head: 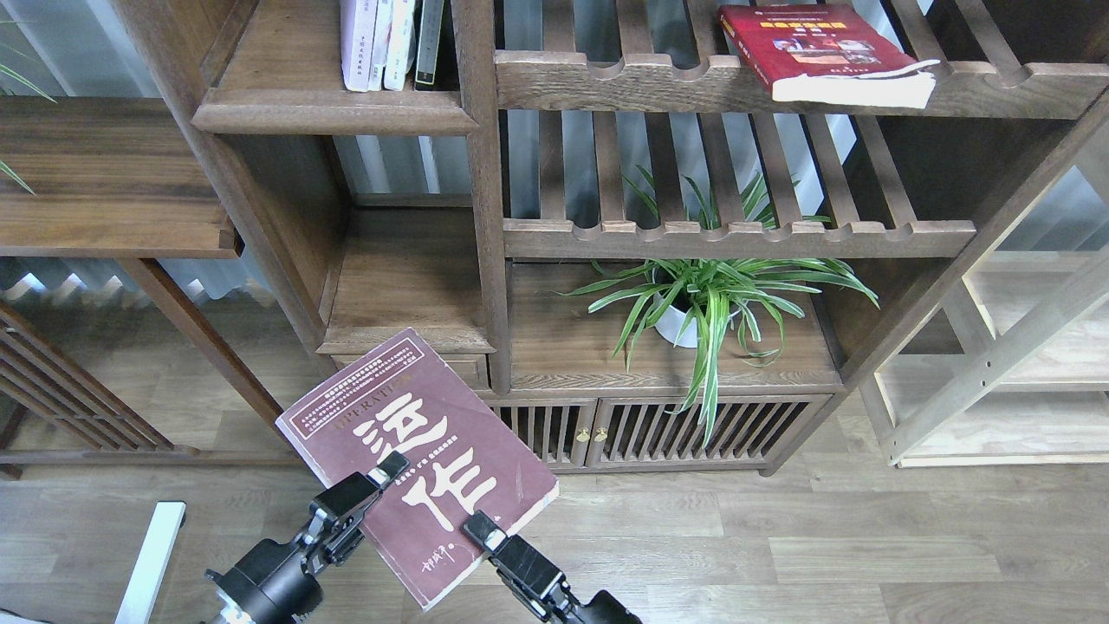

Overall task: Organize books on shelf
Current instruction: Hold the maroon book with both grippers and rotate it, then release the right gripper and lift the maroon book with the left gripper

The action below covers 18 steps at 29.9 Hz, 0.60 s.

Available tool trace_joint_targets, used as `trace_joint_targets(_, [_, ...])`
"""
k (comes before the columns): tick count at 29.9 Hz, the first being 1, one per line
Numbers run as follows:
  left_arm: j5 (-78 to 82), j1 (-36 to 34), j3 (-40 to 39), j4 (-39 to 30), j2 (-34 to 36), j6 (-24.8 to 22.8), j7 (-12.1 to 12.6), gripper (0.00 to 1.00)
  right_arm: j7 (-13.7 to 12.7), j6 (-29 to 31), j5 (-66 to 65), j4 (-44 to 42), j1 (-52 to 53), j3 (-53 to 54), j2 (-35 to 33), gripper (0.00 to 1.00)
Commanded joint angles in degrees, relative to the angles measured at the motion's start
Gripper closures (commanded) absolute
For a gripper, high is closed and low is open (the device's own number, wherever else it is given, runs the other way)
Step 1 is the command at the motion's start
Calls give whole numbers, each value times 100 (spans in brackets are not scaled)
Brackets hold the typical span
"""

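Books: pale lavender-white one [356, 43] stands upright w/ other vols on the solid shelf [333, 113] at 11 o'clock; thick red one [823, 52] lies flat on a slatted rack [780, 82] at 1 o'clock. Potted plant [702, 299] sits in the middle compartment under the lower rack. Maroon book [416, 459], big white characters, tilted, cover up, at 6 o'clock over the floor, left gripper [368, 490] and right gripper [485, 529] each clamped on its near edges.
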Motion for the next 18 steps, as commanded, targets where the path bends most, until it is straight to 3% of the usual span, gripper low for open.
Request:
trace_joint_targets(1, [-5,0,-67,-9,25,0,-12,97,0,0,-6,-186,1,97,0,1])
trace_joint_targets(9, [30,9,-392,-35,52,0,-21,98,27,0,38,-1653,115,1230,0,1])
trace_joint_targets(18, [415,-53,-1166,-158,122,0,-74,98,36,0,372,-2296,440,1811,0,1])
